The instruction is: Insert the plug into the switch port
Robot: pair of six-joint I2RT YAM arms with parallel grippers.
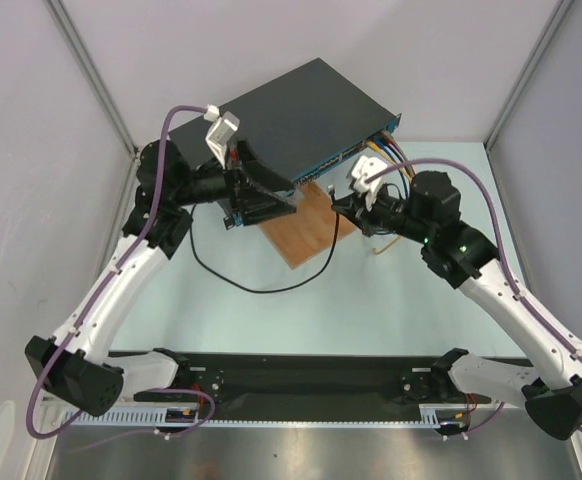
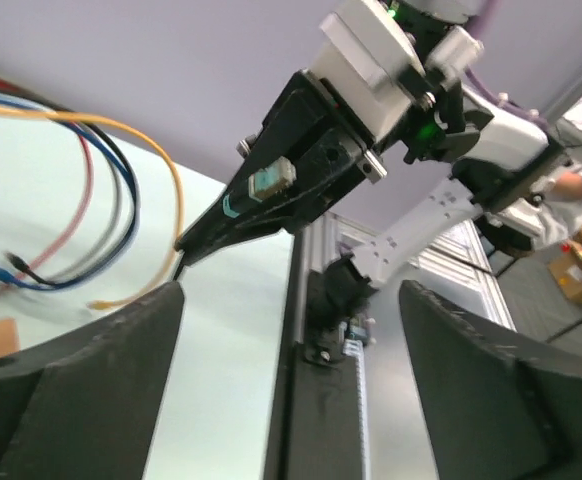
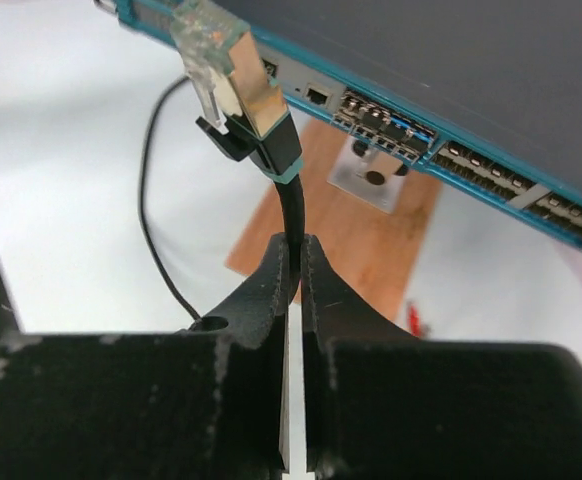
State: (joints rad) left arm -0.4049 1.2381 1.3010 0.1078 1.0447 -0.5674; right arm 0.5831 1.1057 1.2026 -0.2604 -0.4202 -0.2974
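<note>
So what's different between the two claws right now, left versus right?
The left gripper stands wide open; the right gripper is shut tight. The left one holds nothing, while the right one pinches the black cable just below the plug. The right one faces the switch ports; the left one looks toward the right gripper instead. Both have two dark fingers.

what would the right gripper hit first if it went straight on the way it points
Probably the switch's blue front face, near its end. The plug, which the right gripper holds by the cable, sticks out ahead and would touch first. Depth is unclear.
</note>
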